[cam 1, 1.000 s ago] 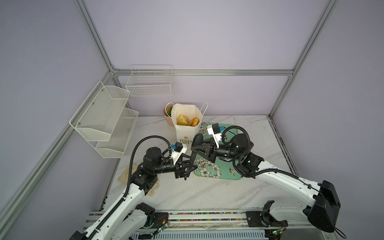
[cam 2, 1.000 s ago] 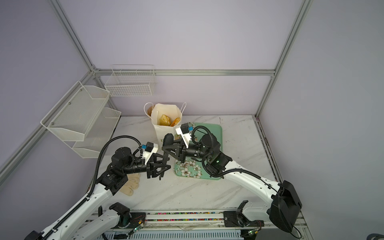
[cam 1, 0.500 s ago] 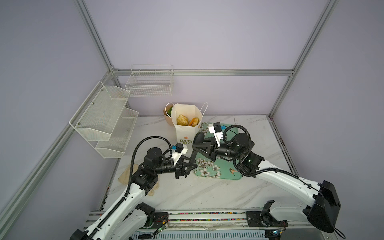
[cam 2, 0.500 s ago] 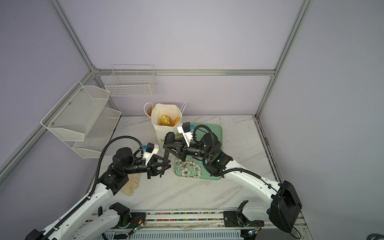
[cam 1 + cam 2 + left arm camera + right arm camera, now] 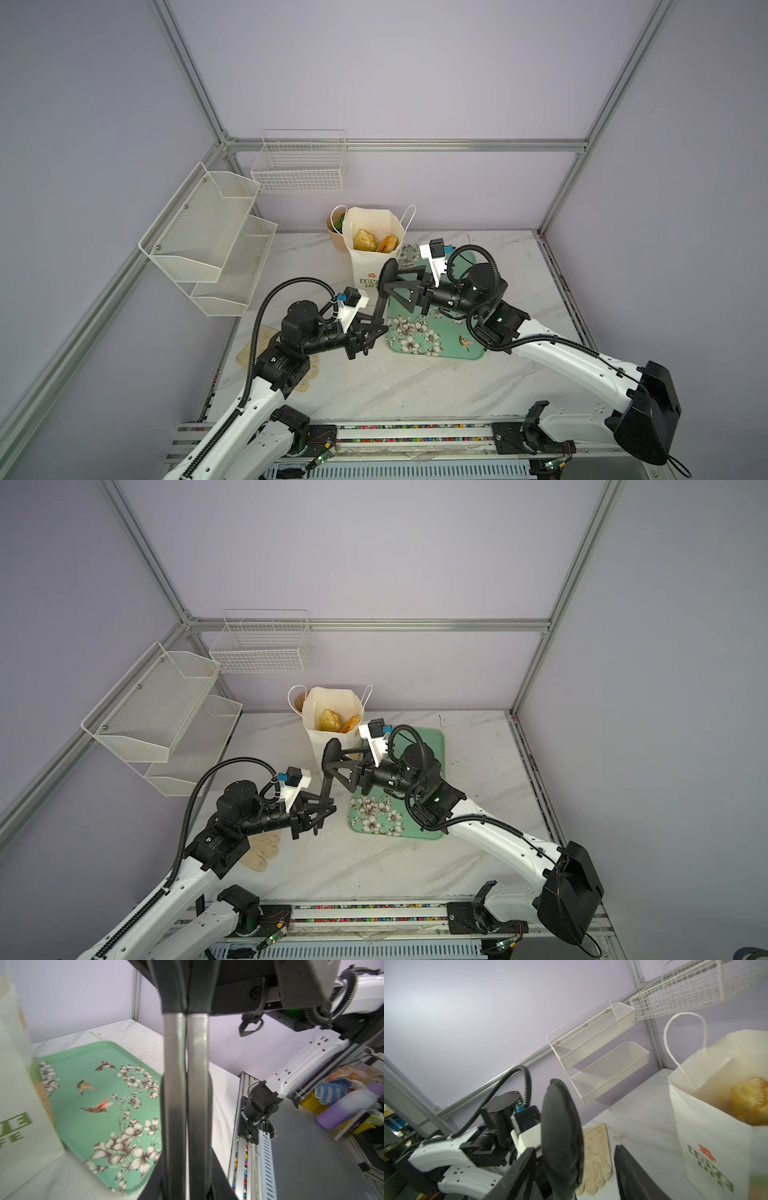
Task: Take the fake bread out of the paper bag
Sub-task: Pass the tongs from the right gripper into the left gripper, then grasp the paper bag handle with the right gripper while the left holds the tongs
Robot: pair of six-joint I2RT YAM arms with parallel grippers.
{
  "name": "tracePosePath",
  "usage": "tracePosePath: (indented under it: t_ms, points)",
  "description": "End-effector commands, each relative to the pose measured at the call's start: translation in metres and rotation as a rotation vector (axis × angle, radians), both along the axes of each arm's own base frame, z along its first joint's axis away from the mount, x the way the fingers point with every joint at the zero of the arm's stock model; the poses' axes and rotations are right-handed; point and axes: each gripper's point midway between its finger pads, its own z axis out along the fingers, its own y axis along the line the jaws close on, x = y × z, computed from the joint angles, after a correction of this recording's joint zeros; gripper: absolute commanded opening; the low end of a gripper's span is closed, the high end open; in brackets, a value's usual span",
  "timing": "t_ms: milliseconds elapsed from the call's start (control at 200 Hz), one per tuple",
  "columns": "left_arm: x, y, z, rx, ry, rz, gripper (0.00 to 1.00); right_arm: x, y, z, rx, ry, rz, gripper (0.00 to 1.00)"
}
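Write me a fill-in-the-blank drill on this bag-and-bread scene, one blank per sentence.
1. The fake bread sits inside the white ___.
2. Next to the paper bag lies a floral tray whose ground colour is ___.
3. The left gripper has its jaws ___.
4. The right gripper has its jaws ___.

Missing words: paper bag; green; shut; open.
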Motion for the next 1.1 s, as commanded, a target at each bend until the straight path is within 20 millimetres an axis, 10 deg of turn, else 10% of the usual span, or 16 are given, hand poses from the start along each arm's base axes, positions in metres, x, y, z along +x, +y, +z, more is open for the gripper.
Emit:
tracePosePath:
  t_ms: [0, 375, 1095]
  points:
    - [0.019, 0.030, 0.001, 0.082, -0.048, 0.224, 0.00, 0.037, -0.026, -0.007, -0.068, 0.103, -0.265, 0.66]
    - [0.040, 0.121, -0.009, 0.234, 0.014, 0.768, 0.00, 0.103, -0.055, -0.048, -0.355, 0.317, -0.679, 0.62]
    - [0.055, 0.111, -0.025, 0.291, -0.014, 0.727, 0.00, 0.211, -0.033, -0.084, -0.598, 0.403, -0.883, 0.74]
